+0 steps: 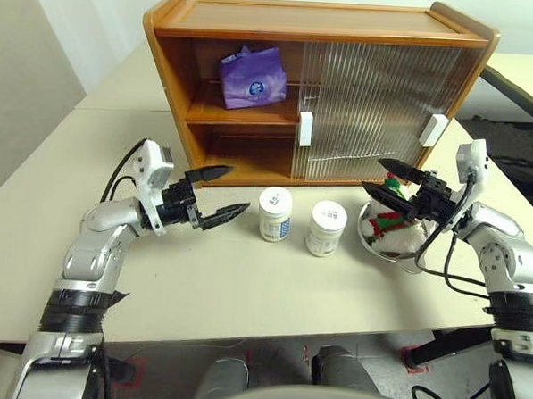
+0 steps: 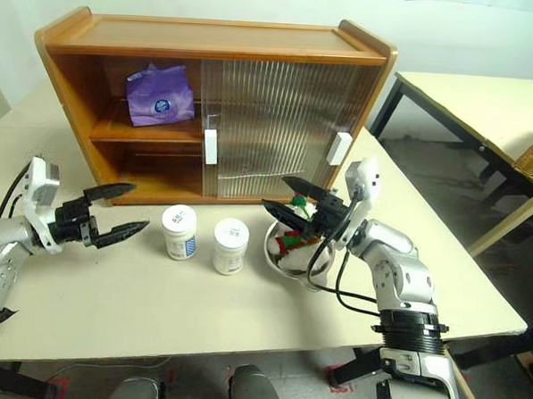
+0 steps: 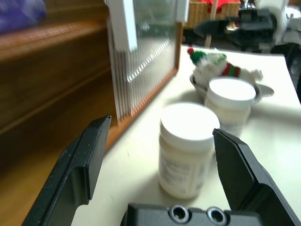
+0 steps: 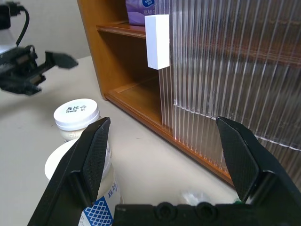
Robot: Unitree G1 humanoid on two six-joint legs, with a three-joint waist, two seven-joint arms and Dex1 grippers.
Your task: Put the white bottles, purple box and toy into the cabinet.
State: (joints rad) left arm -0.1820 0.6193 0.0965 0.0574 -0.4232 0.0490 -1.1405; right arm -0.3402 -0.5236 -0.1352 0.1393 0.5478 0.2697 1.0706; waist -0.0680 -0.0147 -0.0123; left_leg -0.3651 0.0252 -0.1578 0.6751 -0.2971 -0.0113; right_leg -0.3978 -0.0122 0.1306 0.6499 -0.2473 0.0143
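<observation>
Two white bottles (image 1: 276, 213) stand just right of the open, empty left claw (image 1: 217, 195); the toy (image 1: 397, 226) lies under the open right claw (image 1: 390, 179).

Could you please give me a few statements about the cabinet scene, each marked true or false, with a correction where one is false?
1. The purple box lies on the upper shelf of the cabinet. True.
2. Both white bottles stand on the cabinet's lower shelf. False: they stand on the table in front of the cabinet.
3. The left gripper is shut on a bottle. False: its jaws are open and hold nothing.
4. The toy sits in a bowl on the table. True.
5. The right gripper is open, near the toy. True.
</observation>
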